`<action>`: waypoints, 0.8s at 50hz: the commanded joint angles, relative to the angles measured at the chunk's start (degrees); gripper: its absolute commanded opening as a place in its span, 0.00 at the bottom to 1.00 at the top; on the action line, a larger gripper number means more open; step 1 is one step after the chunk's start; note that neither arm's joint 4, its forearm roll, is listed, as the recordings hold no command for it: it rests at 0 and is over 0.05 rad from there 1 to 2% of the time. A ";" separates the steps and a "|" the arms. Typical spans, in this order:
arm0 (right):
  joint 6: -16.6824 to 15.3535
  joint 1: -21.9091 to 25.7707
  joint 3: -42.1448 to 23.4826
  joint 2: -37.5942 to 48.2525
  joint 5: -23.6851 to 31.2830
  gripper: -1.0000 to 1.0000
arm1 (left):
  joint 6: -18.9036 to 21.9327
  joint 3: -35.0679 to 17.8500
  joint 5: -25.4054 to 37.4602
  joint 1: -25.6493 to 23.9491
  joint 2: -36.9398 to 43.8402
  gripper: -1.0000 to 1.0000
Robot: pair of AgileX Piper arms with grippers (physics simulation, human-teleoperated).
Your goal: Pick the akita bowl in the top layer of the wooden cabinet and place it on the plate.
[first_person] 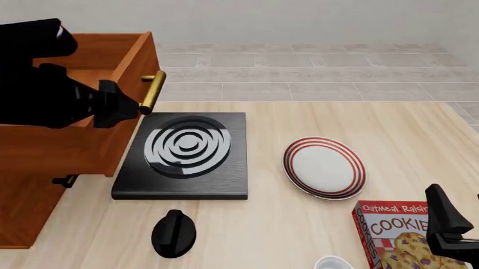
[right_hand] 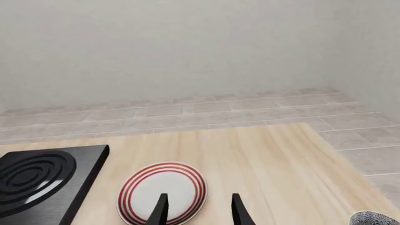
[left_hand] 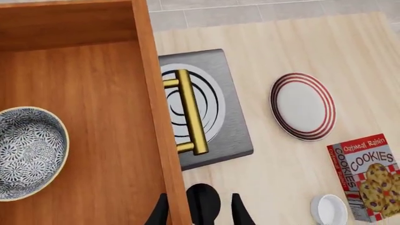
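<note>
The akita bowl [left_hand: 28, 152], speckled with a pale rim, lies upright inside the pulled-out top layer [left_hand: 93, 117] of the wooden cabinet [first_person: 30, 196]. The arm hides it in the front view. My left gripper [left_hand: 200, 213] hovers open and empty above the drawer's front wall, beside the brass handle [left_hand: 187, 112], well short of the bowl. The plate [first_person: 324, 167], white with red rings, lies bare on the table right of the stove. My right gripper [right_hand: 198, 210] is open and empty, low at the table's near right [first_person: 447, 224], with the plate [right_hand: 164, 190] just ahead of it.
A black stove slab [first_person: 183, 154] lies under the drawer's handle. A black knob [first_person: 174, 232] stands in front of it. A cookies box [first_person: 396, 232] and a small white round object [first_person: 333, 262] sit near the right gripper. A speckled edge [right_hand: 375, 219] shows in the right wrist view.
</note>
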 commanded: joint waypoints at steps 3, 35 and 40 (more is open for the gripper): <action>0.01 0.02 -0.04 0.07 -0.04 1.00 | -0.18 0.25 0.53 -2.25 3.29 1.00; -0.16 0.61 -0.04 -1.57 1.61 1.00 | 4.39 -10.65 3.23 2.59 6.31 1.00; -0.15 0.70 -0.04 -2.08 2.12 1.00 | 5.21 -14.22 4.22 3.72 7.39 1.00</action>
